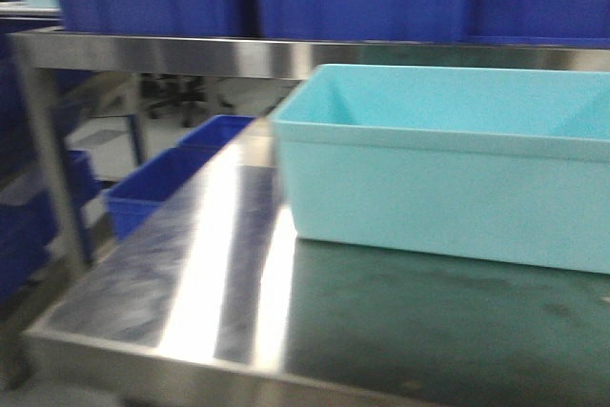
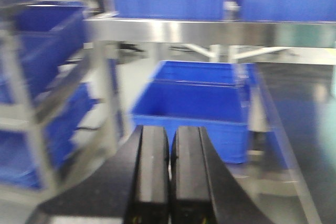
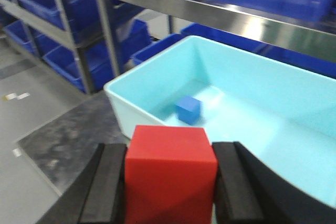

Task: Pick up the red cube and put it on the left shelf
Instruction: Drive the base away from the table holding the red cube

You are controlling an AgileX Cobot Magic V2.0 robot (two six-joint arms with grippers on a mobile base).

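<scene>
My right fingers (image 3: 112,186) are closed on the red cube (image 3: 170,174). One black pad presses each side face, and the cube's top and front faces are exposed. The cube is held in the air, clear of every surface.

My left fingers (image 2: 156,171) are closed pad to pad with nothing between them.

Just beyond the red cube stands a pale teal bin (image 3: 134,111). A small blue cube (image 3: 188,109) lies on its floor near the left wall. The bin rests on the desk (image 3: 65,140), a dark steel top with a bright reflective strip. In the front view, the bin takes up the right part of the desk.

The left shelf (image 3: 70,30) is a steel rack standing to the left, well apart from the red cube. Its tiers carry blue crates (image 3: 31,3). The cube is not on it.

A steel rail (image 3: 210,17) crosses above and behind the bin, with more blue crates on top of it. The left wrist view is blurred. It shows the rack at left and an open blue crate straight ahead.
</scene>
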